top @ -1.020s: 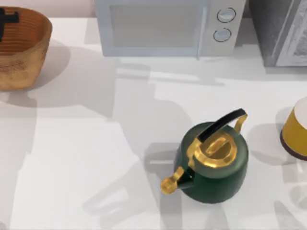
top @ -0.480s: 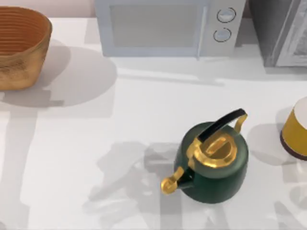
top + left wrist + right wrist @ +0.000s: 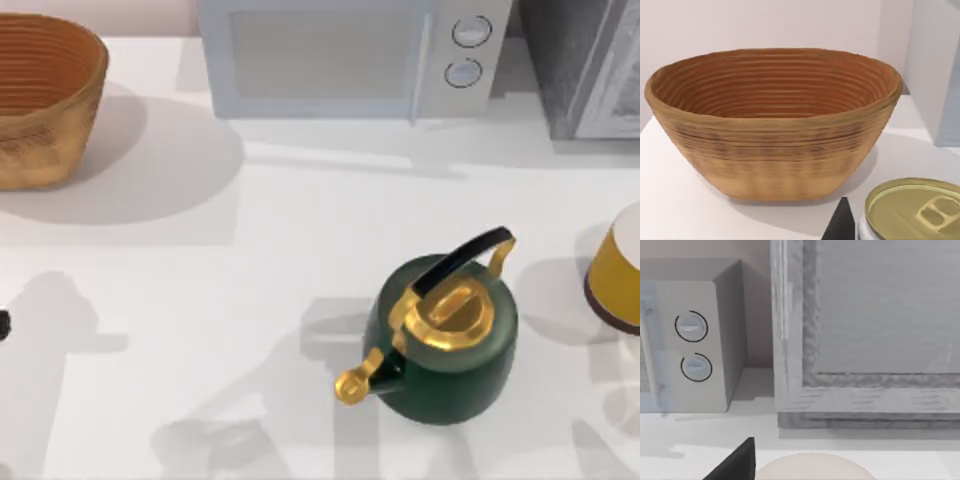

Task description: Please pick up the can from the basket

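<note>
The basket (image 3: 40, 95) stands at the table's back left, golden-tan outside and ribbed orange-brown inside. In the left wrist view the basket (image 3: 775, 130) has nothing showing inside it. The can (image 3: 912, 212), with a dull gold end and pull tab, sits close to the camera outside the basket. One dark finger (image 3: 841, 226) presses against its side. A dark bit of my left gripper (image 3: 3, 322) is at the table's left edge, in front of the basket. A dark part of my right gripper (image 3: 735, 465) hangs beside the yellow cylinder's top.
A white microwave (image 3: 345, 55) stands at the back, with a grey cabinet (image 3: 590, 65) to its right. A dark green kettle (image 3: 445, 335) with gold lid and spout sits right of centre. A yellow cylinder (image 3: 615, 270) with a white top stands at the right edge.
One second ago the left gripper was inside the basket. It has left the basket and moved toward the front along the left edge. Arm shadows shifted across the table.
</note>
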Robot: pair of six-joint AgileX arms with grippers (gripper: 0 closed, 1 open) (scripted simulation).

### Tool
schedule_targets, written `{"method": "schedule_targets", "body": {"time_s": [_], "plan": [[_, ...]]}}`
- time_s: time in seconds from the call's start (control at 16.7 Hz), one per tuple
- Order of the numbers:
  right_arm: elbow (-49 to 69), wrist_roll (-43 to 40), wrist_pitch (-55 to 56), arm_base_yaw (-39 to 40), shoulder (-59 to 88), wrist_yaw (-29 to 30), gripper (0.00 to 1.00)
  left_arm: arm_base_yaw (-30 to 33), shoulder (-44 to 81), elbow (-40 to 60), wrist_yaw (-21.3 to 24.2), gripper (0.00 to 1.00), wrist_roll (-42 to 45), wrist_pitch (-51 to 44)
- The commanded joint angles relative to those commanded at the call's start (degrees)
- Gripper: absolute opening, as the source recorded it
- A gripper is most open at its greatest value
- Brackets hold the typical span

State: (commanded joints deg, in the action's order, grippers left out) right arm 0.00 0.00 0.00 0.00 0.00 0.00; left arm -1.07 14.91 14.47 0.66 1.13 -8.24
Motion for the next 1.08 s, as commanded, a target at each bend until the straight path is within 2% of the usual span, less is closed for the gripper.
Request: {"method": "schedule_targets", "body": {"time_s": [0.18,0.36,0.78,1.08], "plan": [[0.0,0.0,0.0,0.0,0.0,0.0,1.0,0.7,-10.1,-9.8,-0.4,0.0,-0.7,5.3],[0.0,0.0,0.0,0.0,0.0,0.0,1.0,1.0,-14.6,-14.2,-0.6,0.0,-1.1,8.0],[0.0,0.0,0.0,0.0,0.0,0.0,1.0,1.0,-14.1,-14.1,-0.5,0.0,-1.0,8.6],[0.0,0.0,0.0,0.0,0.0,0.0,1.0,2.4,-2.9,-8.5,4.1,0.0,-0.1,17.3]]}}
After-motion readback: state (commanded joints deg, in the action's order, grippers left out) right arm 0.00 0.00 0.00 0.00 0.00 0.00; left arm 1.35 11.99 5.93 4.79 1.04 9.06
